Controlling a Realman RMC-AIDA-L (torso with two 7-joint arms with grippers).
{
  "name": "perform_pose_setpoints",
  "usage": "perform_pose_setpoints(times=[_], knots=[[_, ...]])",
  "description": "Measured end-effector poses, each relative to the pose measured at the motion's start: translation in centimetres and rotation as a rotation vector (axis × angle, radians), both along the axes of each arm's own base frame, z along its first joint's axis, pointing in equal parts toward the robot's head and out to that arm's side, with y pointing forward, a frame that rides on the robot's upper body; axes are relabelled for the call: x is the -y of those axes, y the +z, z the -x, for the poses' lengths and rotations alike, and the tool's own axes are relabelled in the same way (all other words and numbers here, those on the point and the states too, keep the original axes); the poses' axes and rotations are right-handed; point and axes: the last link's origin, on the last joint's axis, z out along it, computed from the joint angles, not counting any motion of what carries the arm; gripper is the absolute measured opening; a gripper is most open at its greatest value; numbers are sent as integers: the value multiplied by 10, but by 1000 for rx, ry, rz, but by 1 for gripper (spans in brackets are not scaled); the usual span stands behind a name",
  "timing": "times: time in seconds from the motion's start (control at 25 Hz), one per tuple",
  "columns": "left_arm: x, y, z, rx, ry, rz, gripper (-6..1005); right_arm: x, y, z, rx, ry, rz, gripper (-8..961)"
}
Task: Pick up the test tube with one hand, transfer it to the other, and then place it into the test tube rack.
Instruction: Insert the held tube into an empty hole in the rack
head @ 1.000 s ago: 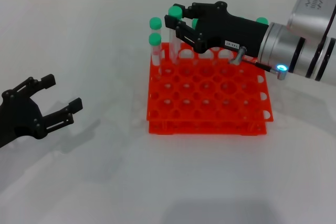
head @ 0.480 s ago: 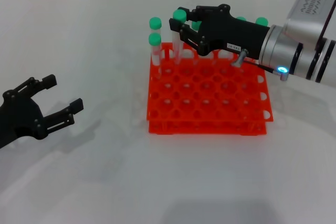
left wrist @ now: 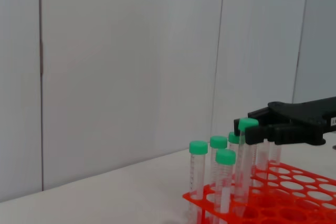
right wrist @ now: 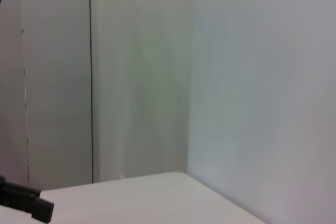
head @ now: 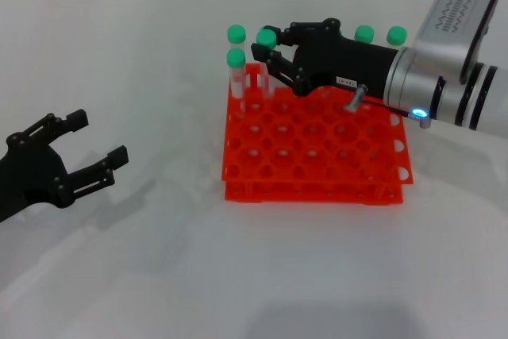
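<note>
The orange-red test tube rack (head: 317,156) stands in the middle of the table, and it also shows in the left wrist view (left wrist: 294,195). My right gripper (head: 267,56), black with a white label, reaches over the rack's back row from the right. It is shut on the test tube (head: 267,40), which stands upright with its lower end down in a second-row hole near the back left corner. The left wrist view shows this tube (left wrist: 247,125) between the black fingers (left wrist: 278,134). My left gripper (head: 97,137) is open and empty, low at the left, well apart from the rack.
Two more green-capped tubes (head: 235,34) (head: 235,59) stand at the rack's back left corner. Two others (head: 364,34) (head: 396,35) stand in the back row behind my right wrist. The white table (head: 159,260) spreads around the rack.
My right gripper has come down with the tube, so its green cap sits lower and its tip has gone into the rack. My left gripper has barely moved.
</note>
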Motion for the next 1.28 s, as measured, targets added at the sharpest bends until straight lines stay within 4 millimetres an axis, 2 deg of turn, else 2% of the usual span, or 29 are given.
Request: perform_pose_setpoints(times=[0.92, 1.28], knots=[[-2, 0, 0, -2, 3, -1, 866, 1, -5, 4, 24, 10, 7, 383], [1, 5, 4, 2, 19, -21, 867, 6, 3, 8, -42, 3, 14, 524]])
